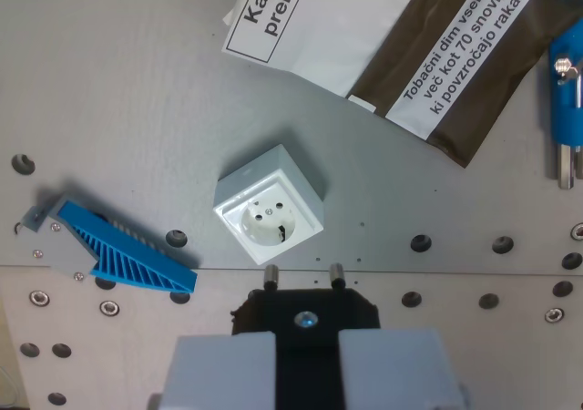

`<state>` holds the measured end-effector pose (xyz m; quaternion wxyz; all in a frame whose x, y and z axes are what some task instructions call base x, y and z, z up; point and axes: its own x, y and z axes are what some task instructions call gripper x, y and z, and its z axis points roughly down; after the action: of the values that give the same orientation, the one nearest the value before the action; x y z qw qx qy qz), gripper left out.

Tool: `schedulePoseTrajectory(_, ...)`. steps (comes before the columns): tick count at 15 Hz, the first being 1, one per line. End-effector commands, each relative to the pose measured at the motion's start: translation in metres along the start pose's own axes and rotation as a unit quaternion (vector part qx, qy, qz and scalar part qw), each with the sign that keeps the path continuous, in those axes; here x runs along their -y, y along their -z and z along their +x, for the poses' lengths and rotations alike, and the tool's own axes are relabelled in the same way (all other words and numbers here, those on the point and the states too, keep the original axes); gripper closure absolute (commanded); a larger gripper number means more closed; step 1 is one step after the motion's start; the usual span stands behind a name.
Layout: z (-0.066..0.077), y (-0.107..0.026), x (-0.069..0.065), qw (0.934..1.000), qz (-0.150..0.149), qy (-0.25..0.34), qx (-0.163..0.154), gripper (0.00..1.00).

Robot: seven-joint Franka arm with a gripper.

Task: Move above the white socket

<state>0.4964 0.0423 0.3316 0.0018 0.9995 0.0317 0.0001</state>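
So there's one white socket (269,205), a square box sitting rotated on the grey tabletop (137,91), round face with two pin holes looking up at the camera. It's just ahead of the claw (303,337), a touch toward the wrist view's left, and not touching it.

The claw is holding a black plug (305,312) between its two grey fingers (223,369), clamped on it, with two metal pins sticking out toward the socket.

Farther ahead of the claw lies one brown and white tobacco pouch (401,41). You can read "Tobačni dim vsebuje več kot 70 snovi, ki povzročajo raka." on one label, and a cut-off "Kajen... prenel..." on the other.

Off to the claw's left in this view is one blue ribbed wedge piece (123,251) on a grey bracket. At the far right edge there's one blue tool (567,73) with metal prongs.
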Motion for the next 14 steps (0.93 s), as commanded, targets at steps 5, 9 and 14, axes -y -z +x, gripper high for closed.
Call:
schedulePoseTrajectory(5,-0.0002,-0.0003,-0.0001,1.0000,0.000,0.001,-0.001,1.00)
schedulePoseTrajectory(9,-0.0012,-0.0020,0.0001,1.0000,0.000,0.009,-0.001,1.00)
schedulePoseTrajectory(14,-0.0049,-0.0087,0.0005,0.9995,0.000,0.030,-0.007,1.00)
